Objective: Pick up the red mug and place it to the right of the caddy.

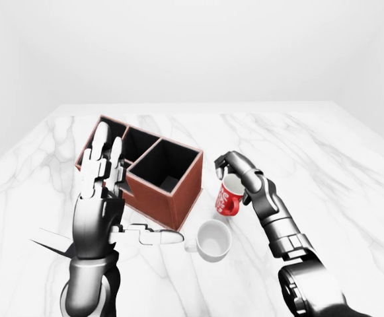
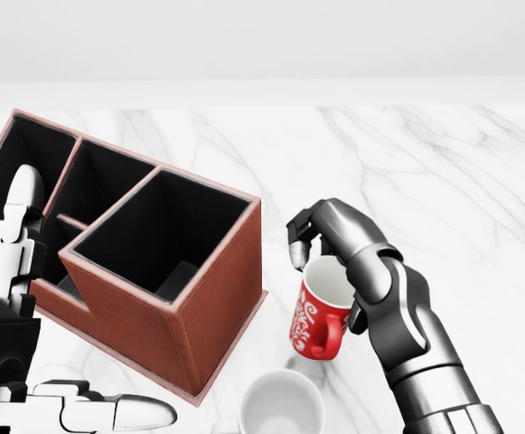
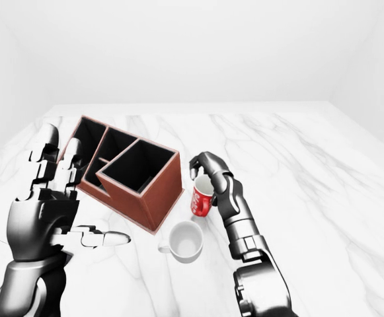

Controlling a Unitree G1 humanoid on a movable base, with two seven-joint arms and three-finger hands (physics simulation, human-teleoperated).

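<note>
While tilted, red mug (image 2: 322, 312) gripped at rim, right robot hand (image 2: 334, 237) above.

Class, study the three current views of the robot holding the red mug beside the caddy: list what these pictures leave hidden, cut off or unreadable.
- Red mug: the far side of its rim is hidden by the right hand in the head view; its white lettering is too small to read.
- White mug: cut off by the head view's bottom edge.
- Caddy: its left end is hidden behind the left hand; compartment floors are lost in shadow.
</note>
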